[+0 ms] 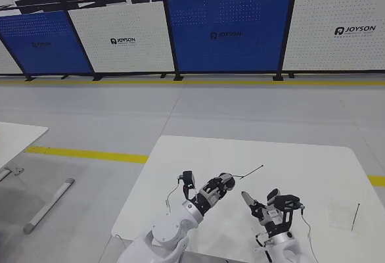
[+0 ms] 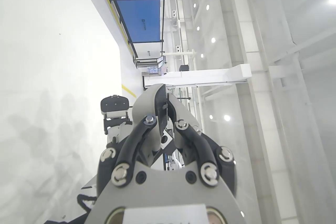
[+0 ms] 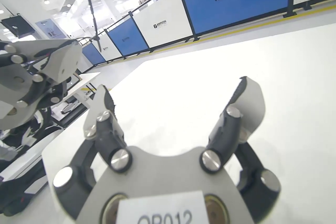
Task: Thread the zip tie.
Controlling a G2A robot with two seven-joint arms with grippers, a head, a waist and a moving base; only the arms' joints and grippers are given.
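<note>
Right gripper (image 3: 176, 93) sits low over white table (image 1: 311, 164), jaws spread wide, nothing between them. Left gripper (image 1: 226, 180) near it, jaws pinched on black zip tie (image 1: 250, 172); strap juts past fingertips, off the tabletop. Second tie (image 1: 355, 217) lies well apart.

White-shelled arms (image 1: 169, 231), black cables (image 1: 173, 192), light-grey end effector fingers (image 3: 252, 93), black linkages (image 3: 225, 130), silver screws (image 3: 212, 158).

Black zip tie (image 1: 250, 172), white table (image 1: 297, 164), blue and white panels (image 1: 228, 33) — dotted, yellow floor stripe (image 1: 87, 154).
</note>
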